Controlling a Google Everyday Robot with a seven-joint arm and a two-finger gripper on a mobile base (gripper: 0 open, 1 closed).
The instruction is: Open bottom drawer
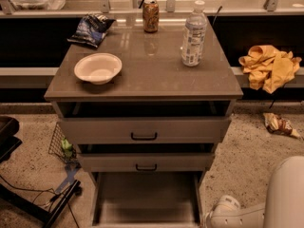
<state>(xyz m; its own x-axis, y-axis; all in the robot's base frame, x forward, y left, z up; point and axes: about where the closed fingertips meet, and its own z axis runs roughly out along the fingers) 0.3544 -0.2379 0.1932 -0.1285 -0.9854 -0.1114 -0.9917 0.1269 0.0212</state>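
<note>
The grey-beige bottom drawer (147,196) of the grey-brown cabinet (142,80) stands well out towards the near side, with the white gripper (216,217) at its near right corner, grasp impossible to tell, so any remaining pull should run straight and level.

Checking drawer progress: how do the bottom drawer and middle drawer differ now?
The bottom drawer is pulled far out, its grey inside showing; the middle drawer is out only slightly. The middle drawer's black handle shows; the bottom drawer's handle is not in view. Both are grey. The gripper is in view with the white arm at bottom right.
</note>
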